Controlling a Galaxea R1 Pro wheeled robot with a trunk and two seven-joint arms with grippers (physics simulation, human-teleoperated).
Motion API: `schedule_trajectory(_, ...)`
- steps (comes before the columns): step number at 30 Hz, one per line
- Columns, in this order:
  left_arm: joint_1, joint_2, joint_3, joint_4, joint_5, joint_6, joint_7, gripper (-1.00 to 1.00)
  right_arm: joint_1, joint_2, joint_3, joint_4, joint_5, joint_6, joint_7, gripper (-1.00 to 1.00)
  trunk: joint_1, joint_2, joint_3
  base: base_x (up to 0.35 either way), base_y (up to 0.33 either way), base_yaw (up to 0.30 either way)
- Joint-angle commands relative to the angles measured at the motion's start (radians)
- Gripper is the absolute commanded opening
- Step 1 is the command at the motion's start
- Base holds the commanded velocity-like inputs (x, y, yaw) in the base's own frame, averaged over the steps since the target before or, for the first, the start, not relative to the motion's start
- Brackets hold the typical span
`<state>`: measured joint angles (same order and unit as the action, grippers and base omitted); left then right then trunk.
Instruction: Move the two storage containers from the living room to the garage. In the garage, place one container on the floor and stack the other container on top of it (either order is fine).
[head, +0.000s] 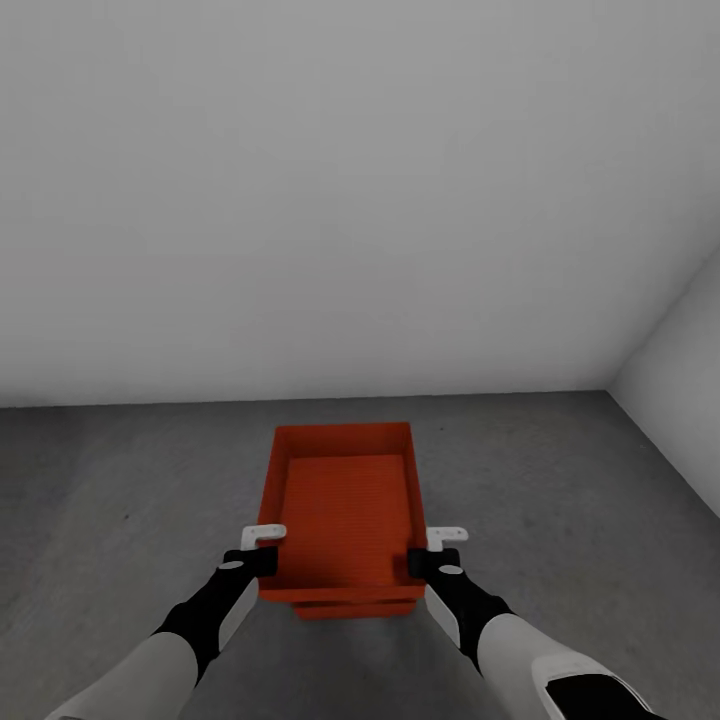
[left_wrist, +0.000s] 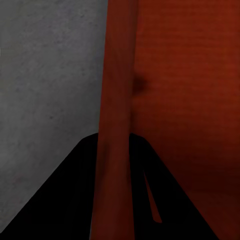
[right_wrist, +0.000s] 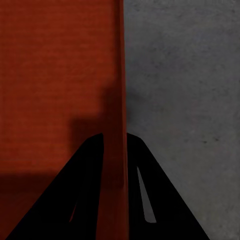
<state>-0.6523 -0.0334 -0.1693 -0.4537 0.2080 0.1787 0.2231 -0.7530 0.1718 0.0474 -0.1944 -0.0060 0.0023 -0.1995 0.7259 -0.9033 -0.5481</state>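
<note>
A bare room with white walls and a dull grey concrete floor lay ahead of the robot.

On the left, the left hand was clamped on the left long wall of an orange-red storage container, near its closer end. From the left wrist camera, one dark finger sat outside the orange wall and the other inside it, the wall pinched between them.

In the middle, the open, lidless container was held level, its long axis pointing straight away from the robot toward the far wall, its short end nearest the robot. Just beneath its near edge, a strip of a second orange-red container peeked out, lined up the same way. Whether the two touched could not be told. No labels, brands or writing were visible on either bin.

On the right, the right hand was clamped on the opposite long wall, straddling the rim in the same fashion, one finger outside over the floor.
</note>
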Motion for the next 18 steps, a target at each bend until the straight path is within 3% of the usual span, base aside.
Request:
schedule_trajectory(1, 0.0, 0.003, 0.065, 0.0, 0.005, 0.007, 0.104, -1.0, -0.001, -0.066, -0.052, -0.003, 0.008, -0.082, -0.031, -1.0, 0.0, -0.001, -0.001, 0.0, 0.0, 0.01)
schedule_trajectory(18, 0.0, 0.003, 0.065, 0.0, 0.005, 0.007, 0.104, -1.0, -0.002, -0.066, -0.05, -0.003, 0.008, -0.083, -0.032, -1.0, 0.0, -0.001, -0.001, 0.0, 0.0, 0.001)
